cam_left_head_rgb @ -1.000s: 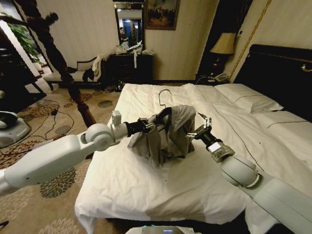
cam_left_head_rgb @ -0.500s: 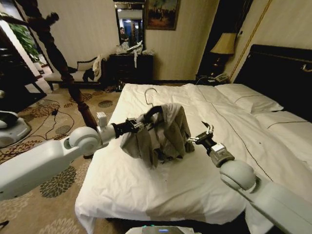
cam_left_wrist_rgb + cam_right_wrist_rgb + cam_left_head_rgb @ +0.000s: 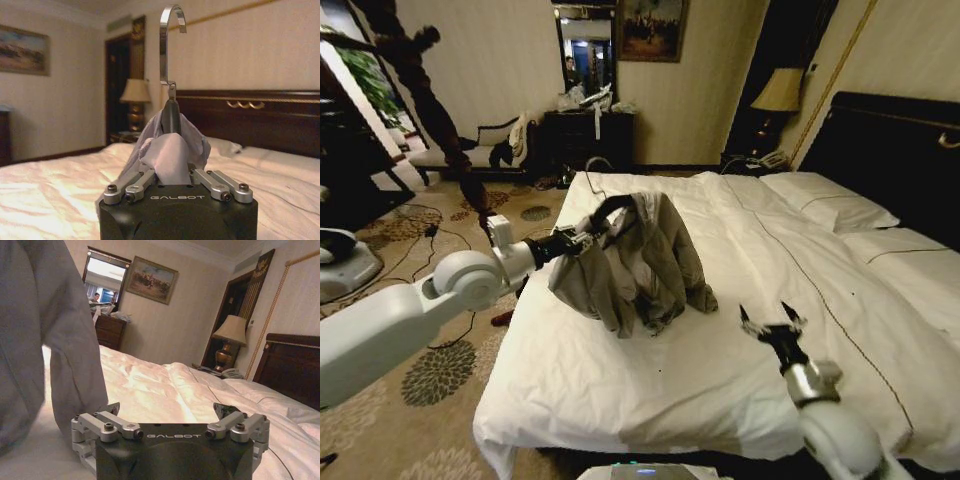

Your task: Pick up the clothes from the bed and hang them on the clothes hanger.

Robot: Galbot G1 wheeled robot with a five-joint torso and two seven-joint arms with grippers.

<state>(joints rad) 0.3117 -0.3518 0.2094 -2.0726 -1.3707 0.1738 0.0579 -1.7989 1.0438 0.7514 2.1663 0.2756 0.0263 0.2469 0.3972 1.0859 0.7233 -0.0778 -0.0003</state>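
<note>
- Bed (image 3: 650, 400) beneath everything, white duvet spread wide; any drop lands there and costs a fresh pick.
- Clothes (image 3: 640, 265) draped loosely over the clothes hanger (image 3: 603, 208), raised above the duvet on the robot's left side, lowest folds near or touching the bed; sleeve and hem hanging unevenly, so likely to slide off one shoulder if tilted or swung.
- Left tool (image 3: 582, 236) clenched on the clothes hanger together with a fold of grey cloth, as the left wrist view shows (image 3: 172, 177); fabric pinched between jaws and hanger could let the hanger twist or slip in the grasp.
- Right tool (image 3: 772, 322) released, jaws spread, low over the duvet and well apart from the clothes; no support there if the garment starts to slide.
- Thin wire hook (image 3: 169, 45) upright above the left tool; small target, easy to miss on a rail, and prone to snag.
</note>
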